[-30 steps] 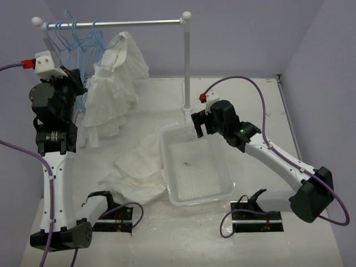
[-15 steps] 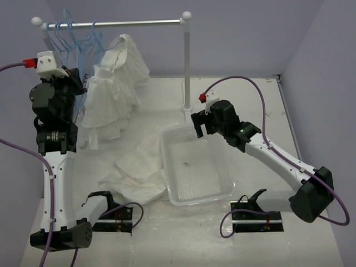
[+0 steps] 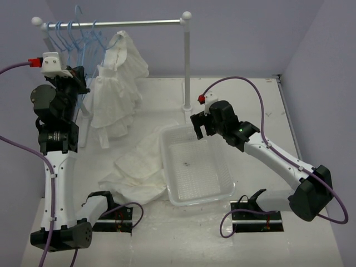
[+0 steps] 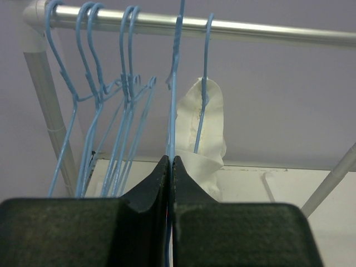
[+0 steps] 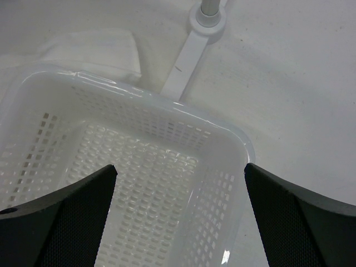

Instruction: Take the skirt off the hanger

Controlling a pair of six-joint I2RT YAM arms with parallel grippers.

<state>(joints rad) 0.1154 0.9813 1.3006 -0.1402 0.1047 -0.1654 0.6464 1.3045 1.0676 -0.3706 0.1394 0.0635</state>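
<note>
The skirt [image 3: 139, 166], plain wrinkled white fabric, lies loose on the table left of the clear basket [image 3: 228, 167]; one end shows in the right wrist view [image 5: 94, 49]. My left gripper [image 3: 82, 84] is raised by the rail and is shut on the wire of a bare blue hanger [image 4: 173, 83], jaws pressed together [image 4: 171, 162]. A white tiered, ruffled garment [image 3: 118, 97] hangs on another blue hanger [image 4: 203, 67] just right of it. My right gripper [image 3: 199, 125] is open and empty over the basket's far rim [image 5: 178, 186].
Several bare blue hangers [image 3: 67, 33] hang at the left end of the rail [image 3: 139, 23]. The rail's right post [image 3: 187, 72] and its foot [image 5: 207, 15] stand just behind the basket [image 5: 167, 104].
My left gripper has risen and shifted a little right with the blue hanger. The ruffled garment has swung slightly to the right. The right arm has not moved.
</note>
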